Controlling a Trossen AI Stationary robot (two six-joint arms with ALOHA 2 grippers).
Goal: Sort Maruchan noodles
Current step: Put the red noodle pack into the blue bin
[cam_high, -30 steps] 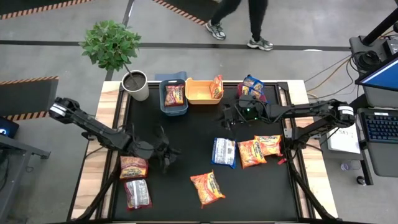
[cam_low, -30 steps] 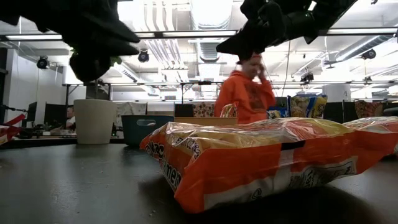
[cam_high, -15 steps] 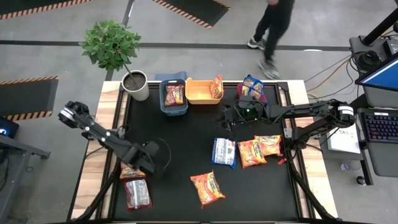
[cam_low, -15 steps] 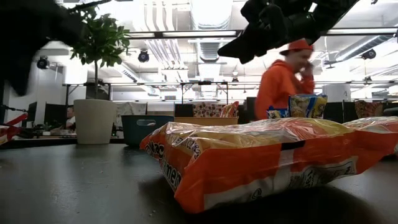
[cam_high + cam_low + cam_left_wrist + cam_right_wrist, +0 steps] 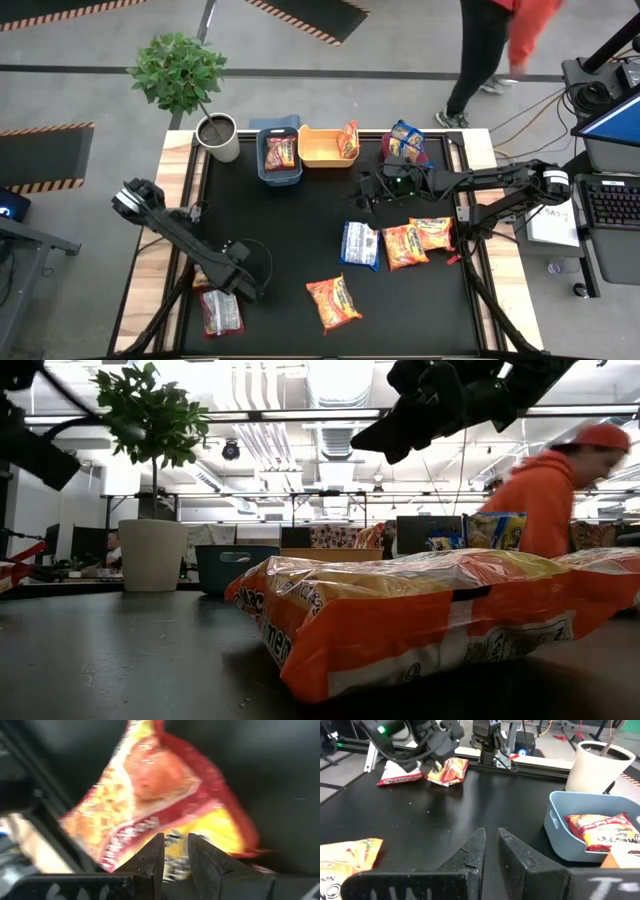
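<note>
Beneath left gripper (image 5: pixel 173 851), fingers nearly together: crinkly red-yellow noodle packet (image 5: pixel 165 800), flat on mat.

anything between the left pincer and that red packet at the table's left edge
Nothing visible. The left pincer sits right over the red packet, its narrowly parted fingers at the wrapper's edge, with no other object between them.

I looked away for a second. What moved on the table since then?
The left gripper swung from the middle of the table toward its near left corner, down over a red noodle packet, fingers nearly shut, not yet gripping it. The right gripper, the packets and the bins stayed put. The person walked right.
</note>
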